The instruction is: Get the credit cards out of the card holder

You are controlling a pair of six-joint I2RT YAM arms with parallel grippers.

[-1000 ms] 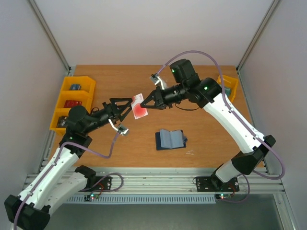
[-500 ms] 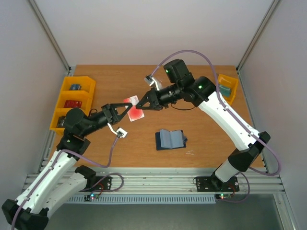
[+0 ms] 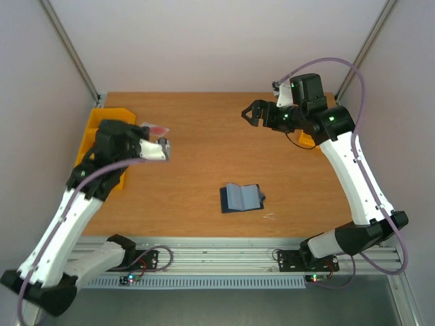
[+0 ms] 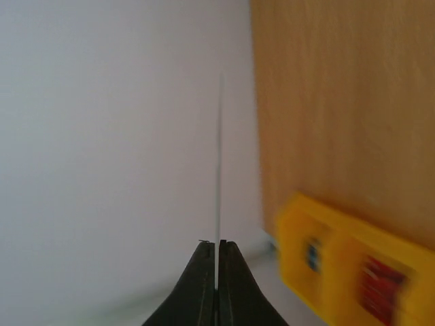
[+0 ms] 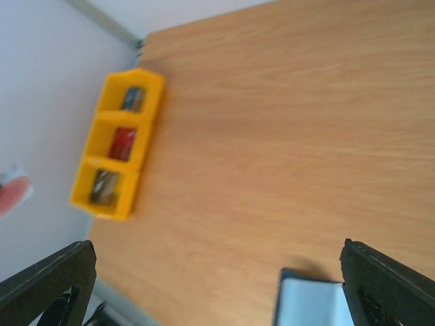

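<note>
Currently your left gripper [image 3: 151,129] is pinched together on the thin, pale white-pink credit card with a red round mark [image 3: 157,128]. It holds the card raised at the left side of the brown wooden table [image 3: 204,163], near the yellow plastic three-compartment bin [image 3: 112,115]. Your left wrist view shows that card edge-on, a fine line rising from between the closed black fingers [image 4: 200,272]. Your right gripper [image 3: 254,114] hangs over the far right part of the table, jaws spread wide with nothing between them, well apart from the card. The small dark navy-blue folding card holder [image 3: 241,197] lies opened on the table toward its near edge, lighter blue-grey inside facing up, touched by neither gripper.
</note>
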